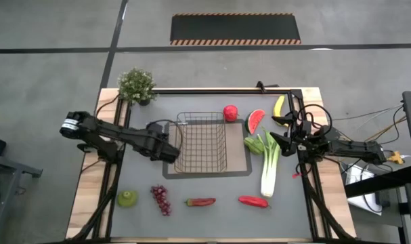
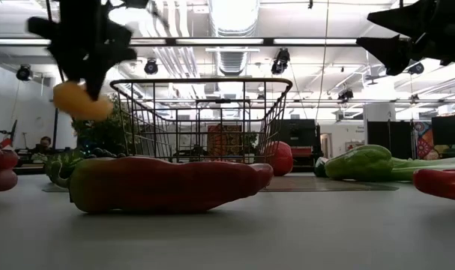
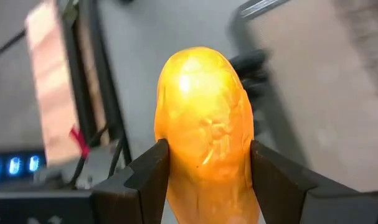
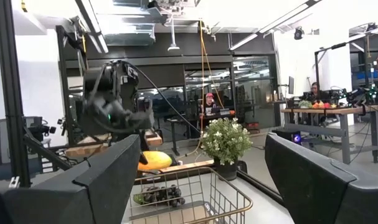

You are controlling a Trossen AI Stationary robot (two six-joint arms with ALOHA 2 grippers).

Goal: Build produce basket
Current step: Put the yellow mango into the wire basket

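Observation:
My left gripper (image 1: 169, 150) is shut on an orange piece (image 3: 204, 124) just left of the dark wire basket (image 1: 202, 142), which stands on a tan mat. In the low view the orange piece (image 2: 81, 101) hangs under my left gripper (image 2: 85, 45), near the height of the basket rim (image 2: 201, 80). My right gripper (image 4: 201, 143) is open and empty above the table's right side (image 1: 282, 137), over the leek's leafy end (image 1: 259, 144). On the table lie a red apple (image 1: 229, 112), a watermelon slice (image 1: 256, 122), a banana (image 1: 279, 108), a pear (image 1: 127, 198), grapes (image 1: 161, 200) and two red peppers (image 1: 200, 202). My left gripper pinches the orange piece by its two opposite sides (image 3: 170, 155) between its two fingers (image 3: 152, 171). The fingers lie across the piece, and most of it sticks out past the fingertips. The fingers come from above, and the piece hangs below them (image 2: 81, 101), clear of the table.
A potted plant (image 1: 136, 85) stands at the far left corner. The second red pepper (image 1: 252, 200) lies near the leek's white end (image 1: 267, 186). A dark frame runs along the table's far and side edges (image 1: 219, 91). People sit at desks in the room beyond.

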